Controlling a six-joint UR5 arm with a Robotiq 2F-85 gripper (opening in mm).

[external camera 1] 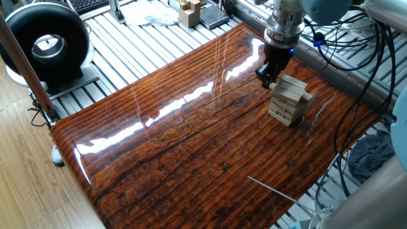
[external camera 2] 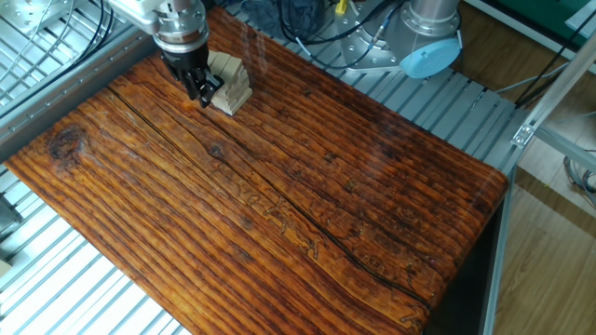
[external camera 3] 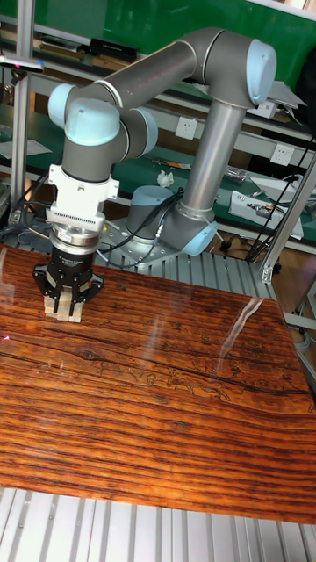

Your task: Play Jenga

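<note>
The Jenga tower (external camera 1: 290,99) is a short stack of pale wooden bars near the far right edge of the glossy brown table (external camera 1: 191,146). My gripper (external camera 1: 268,78) hangs straight down against the tower's upper left side, touching the top layers. In the other fixed view the tower (external camera 2: 234,82) sits at the table's top left with the gripper (external camera 2: 202,90) on its near side. In the tall view the gripper (external camera 3: 68,300) covers most of the tower (external camera 3: 53,306), with pale wood showing between the dark fingers. Whether the fingers clamp a bar is not visible.
A black round device (external camera 1: 48,44) stands off the table at the left. Tan boxy wooden pieces (external camera 1: 189,11) and a white cloth (external camera 1: 149,14) lie on the slatted bench behind. Cables (external camera 1: 356,44) hang at the right. A thin pale rod (external camera 1: 273,189) lies near the front right edge.
</note>
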